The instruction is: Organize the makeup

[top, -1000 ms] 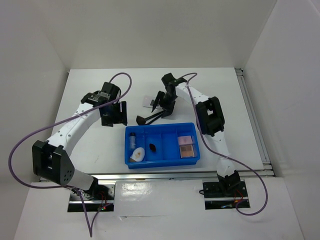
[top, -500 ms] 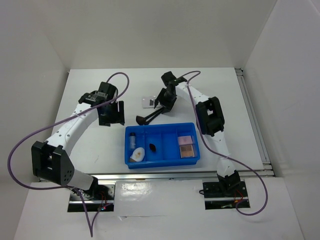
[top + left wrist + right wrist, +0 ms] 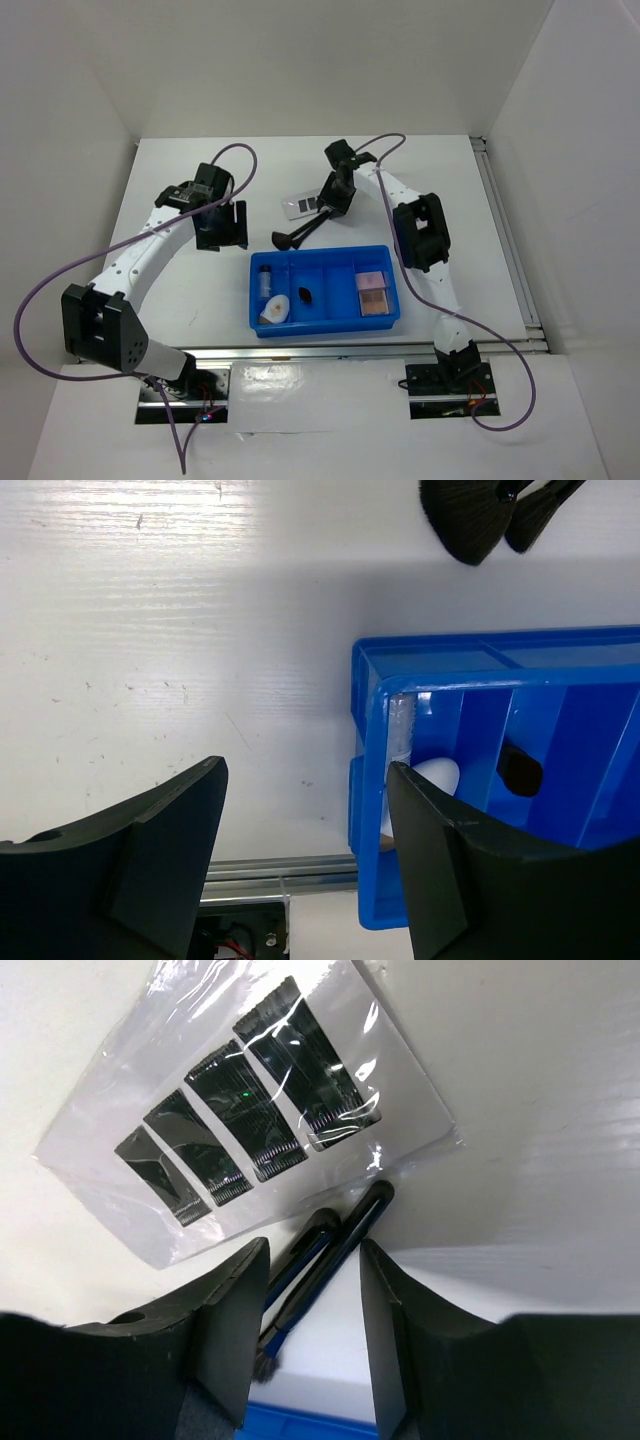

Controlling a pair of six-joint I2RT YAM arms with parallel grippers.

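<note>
The left gripper is held wide apart and empty above the white bench, just left of the blue divided plastic tray. In the tray's left end compartment a clear black-capped vial and a white oval piece are seen, and two pink and tan squares in its right end compartment. Beyond the tray's far edge, the right gripper is set about half wide astride the handles of two black brushes, with a gap visible beside one finger. A clear palette with dark pans is laid just past the handle ends.
</note>
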